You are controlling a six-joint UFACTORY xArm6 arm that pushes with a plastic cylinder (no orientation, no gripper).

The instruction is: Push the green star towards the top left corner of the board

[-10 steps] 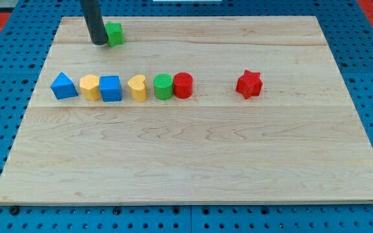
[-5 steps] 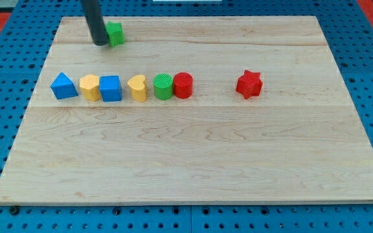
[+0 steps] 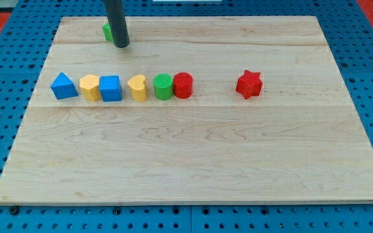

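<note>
The green star lies near the board's top edge, left of centre, mostly hidden behind my dark rod. My tip stands just to the right of and slightly below the star, touching or almost touching it. The board's top left corner is a short way to the star's left.
A row lies across the board's upper middle: blue triangle, yellow block, blue cube, yellow block, green cylinder, red cylinder. A red star sits apart to the right.
My rod has moved from the star's left side to its right side. The green star has shifted slightly left and now sits behind the rod.
</note>
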